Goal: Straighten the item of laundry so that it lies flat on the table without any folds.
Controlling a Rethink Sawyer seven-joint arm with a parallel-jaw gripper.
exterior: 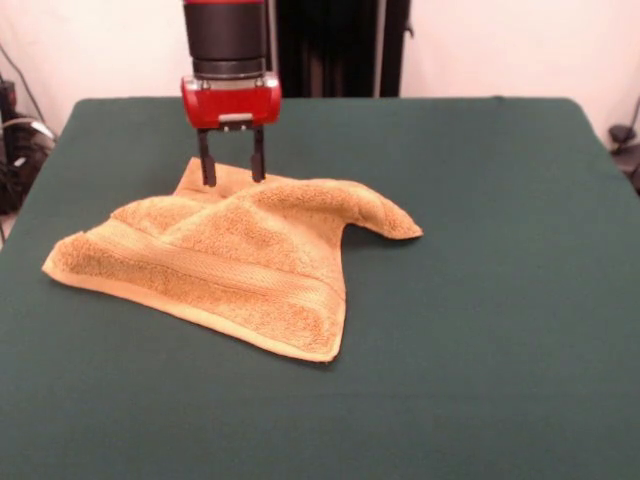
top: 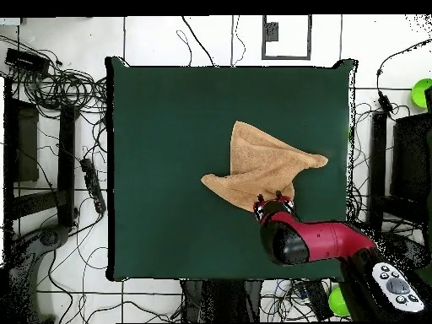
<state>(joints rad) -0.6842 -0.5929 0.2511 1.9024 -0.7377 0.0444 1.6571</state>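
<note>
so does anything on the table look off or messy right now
Yes: the towel is rumpled, not flat. It is folded over itself with a raised ridge and one corner trailing out to the side. The tool, open, is at the towel's far edge. Nothing is spilled or damaged on the table.

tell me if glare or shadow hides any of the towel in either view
Front view: even light, no glare; the towel shows its terry texture and woven band clearly, with only soft shade under its raised fold. The gripper stands open at the towel's far edge, and the table is matte. Overhead view: the towel is evenly lit, but the arm covers its edge nearest the robot.
</note>
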